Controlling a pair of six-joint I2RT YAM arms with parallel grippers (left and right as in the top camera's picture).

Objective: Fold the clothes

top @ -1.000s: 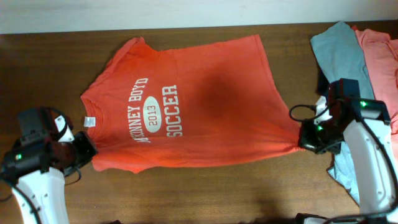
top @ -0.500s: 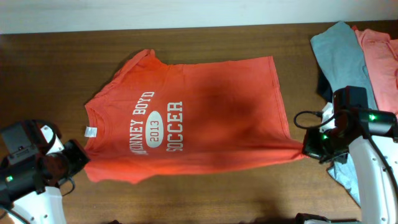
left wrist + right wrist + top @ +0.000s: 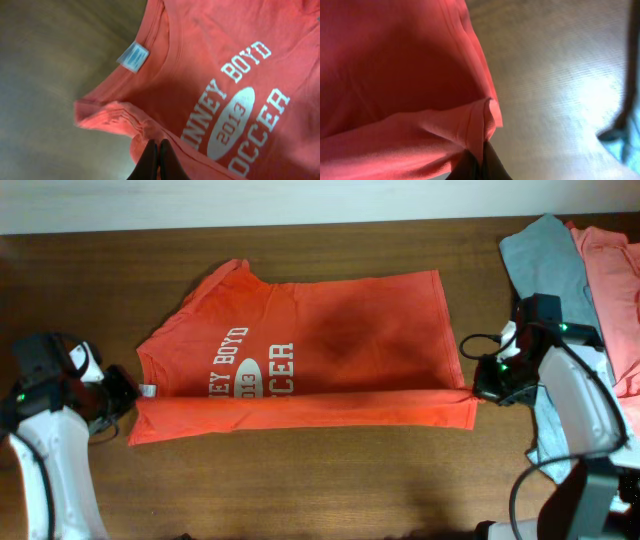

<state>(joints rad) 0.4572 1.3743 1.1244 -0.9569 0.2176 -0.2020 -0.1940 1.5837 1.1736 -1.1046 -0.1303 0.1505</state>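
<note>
Two robot arms work at a brown wooden table (image 3: 300,490), one at each end of an orange-red T-shirt (image 3: 350,330). The shirt lies flat in the middle of the table, with its neck to the left and its bottom hem to the right. Seen from above, the lower side of the shirt is folded up over the rest in one long strip (image 3: 300,408). The strip covers part of the white print (image 3: 255,368), so only bits of the words show there. The left gripper (image 3: 122,392) is at the left end of the strip, close to the neck. In the left wrist view its two dark fingers (image 3: 150,161) are pressed tight together with a wrinkled bit of the shirt pinched between them. A small white tag (image 3: 133,56) sticks out from the collar just beside that spot, and the print above the fingers reads "BOYD", "2013" and part of "SOCCER". The right gripper (image 3: 480,387) is at the right end of the strip, at the hem corner. In the right wrist view its fingers (image 3: 492,165) are closed on the cloth, and the corner curls over them. Off to the right, a grey shirt (image 3: 545,260) and a salmon-pink shirt (image 3: 610,270) lie side by side at the table's edge, partly under the right arm.
</note>
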